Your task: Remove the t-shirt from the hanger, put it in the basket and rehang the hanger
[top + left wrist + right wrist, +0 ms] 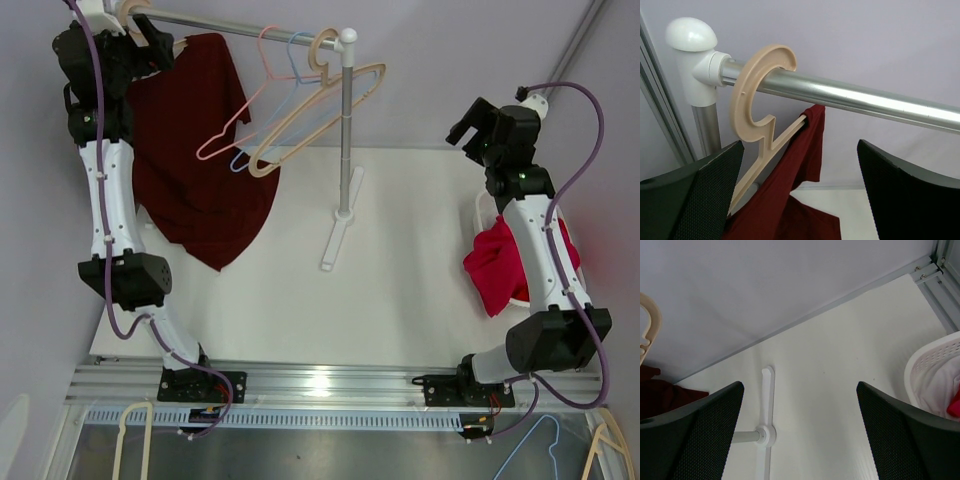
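A dark red t-shirt (195, 150) hangs from a beige hanger (762, 105) at the left end of the metal rail (220, 20). In the left wrist view the hanger's hook is over the rail (850, 97) and the shirt (790, 200) drapes off its arm. My left gripper (800, 200) is open, raised just below the hook, with the hanger arm and shirt ahead of its fingertips, not gripped. It shows at the top left of the top view (150, 35). My right gripper (800, 435) is open and empty above the table, seen at the right of the top view (470, 125).
Pink (240, 110), blue (290, 70) and beige (320, 115) empty hangers hang near the rail's right end. The rack's pole (345, 140) and foot (765, 425) stand mid-table. A white basket (935, 370) with red clothes (500, 265) sits at the right.
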Controlling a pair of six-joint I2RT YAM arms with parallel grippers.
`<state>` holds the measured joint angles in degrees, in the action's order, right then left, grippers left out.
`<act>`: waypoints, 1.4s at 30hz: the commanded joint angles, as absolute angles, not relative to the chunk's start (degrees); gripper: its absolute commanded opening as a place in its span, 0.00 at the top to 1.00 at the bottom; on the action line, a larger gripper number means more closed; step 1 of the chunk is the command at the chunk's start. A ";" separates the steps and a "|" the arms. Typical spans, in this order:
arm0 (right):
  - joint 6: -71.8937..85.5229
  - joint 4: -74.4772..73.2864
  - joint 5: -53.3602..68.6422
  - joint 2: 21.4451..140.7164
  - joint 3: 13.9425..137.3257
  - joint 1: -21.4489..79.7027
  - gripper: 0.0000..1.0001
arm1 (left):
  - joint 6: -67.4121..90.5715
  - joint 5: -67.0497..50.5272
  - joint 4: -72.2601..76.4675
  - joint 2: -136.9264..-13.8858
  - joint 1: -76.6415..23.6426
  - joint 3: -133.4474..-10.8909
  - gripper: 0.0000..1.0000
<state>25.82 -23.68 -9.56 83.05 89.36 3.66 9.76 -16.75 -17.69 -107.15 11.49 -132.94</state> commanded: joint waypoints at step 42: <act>23.73 -23.29 -11.78 85.25 91.58 8.44 0.00 | 11.43 -18.28 -7.03 -112.94 12.04 -137.02 0.98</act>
